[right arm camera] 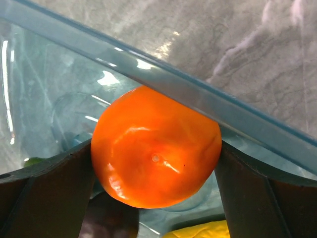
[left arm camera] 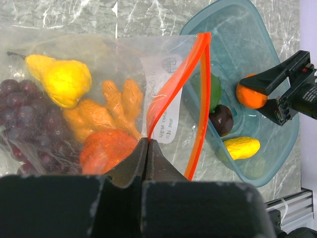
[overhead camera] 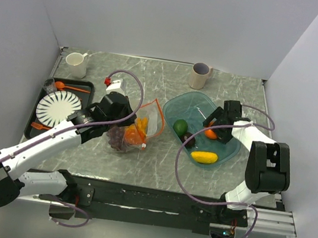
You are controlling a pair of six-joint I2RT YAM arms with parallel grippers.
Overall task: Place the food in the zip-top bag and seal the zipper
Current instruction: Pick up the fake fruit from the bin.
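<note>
The left arm (overhead camera: 41,143) runs from the lower left corner of the top view diagonally up to the middle of the table. Its wrist is bent down over the zip-top bag (left arm camera: 124,59). The left gripper (left arm camera: 147,141) is pinched tight on the bag's edge, partway along 1 side of the orange-red zipper (left arm camera: 202,99), and the mouth gapes toward the right. Inside the bag lie the grapes (left arm camera: 20,114), a yellow pear (left arm camera: 62,79) and knobbly orange pieces (left arm camera: 114,109).

The right arm (overhead camera: 266,165) rises at the lower right, elbow high, and reaches up and left into the teal bowl (right arm camera: 198,94). The right gripper (overhead camera: 211,131) is spread wide, 1 finger on each side of the orange (right arm camera: 156,148). I cannot tell whether they press it. The avocado (overhead camera: 180,126), plum (left arm camera: 221,119) and lemon (left arm camera: 241,147) sit in the bowl.
</note>
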